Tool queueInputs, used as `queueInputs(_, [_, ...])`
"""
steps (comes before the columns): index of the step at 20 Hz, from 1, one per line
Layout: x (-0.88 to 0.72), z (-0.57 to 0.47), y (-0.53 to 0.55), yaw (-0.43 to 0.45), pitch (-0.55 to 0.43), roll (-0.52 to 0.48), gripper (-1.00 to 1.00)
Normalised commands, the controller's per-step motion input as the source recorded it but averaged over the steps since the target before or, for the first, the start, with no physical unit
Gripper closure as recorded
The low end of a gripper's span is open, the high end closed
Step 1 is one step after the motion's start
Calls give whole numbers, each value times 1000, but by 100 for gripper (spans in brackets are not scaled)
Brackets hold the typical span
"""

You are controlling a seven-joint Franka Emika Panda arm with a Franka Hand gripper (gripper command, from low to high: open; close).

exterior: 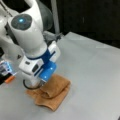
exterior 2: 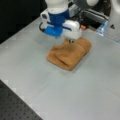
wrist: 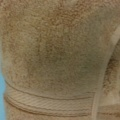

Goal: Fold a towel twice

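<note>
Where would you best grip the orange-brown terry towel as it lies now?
Probably the orange-brown terry towel at its rolled, raised fold, from above: the layers bulge off the grey table there. The end effector hovers above it already.

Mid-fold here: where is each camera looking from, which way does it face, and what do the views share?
A front view: raised, looking down across the table; arm at left, gripper above the folded towel.
A front view: raised, from the opposite side; arm at top, gripper above the towel.
Wrist view: close, facing down; only towel and its woven band show, no gripper.
Shared: all show the towel; both front views show arm and table.
</note>
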Motion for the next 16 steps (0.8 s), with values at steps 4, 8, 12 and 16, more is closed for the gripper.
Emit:
queueInputs(4, [-53, 68, 644, -244, -28, -40, -100])
queueInputs(8, [-74, -9, 436, -167, -47, -75, -100])
queueInputs(12, [-69, -42, 206, -107, -60, -75, -100])
queueInputs(16, [-56, 21, 97, -46, -44, -151, -100])
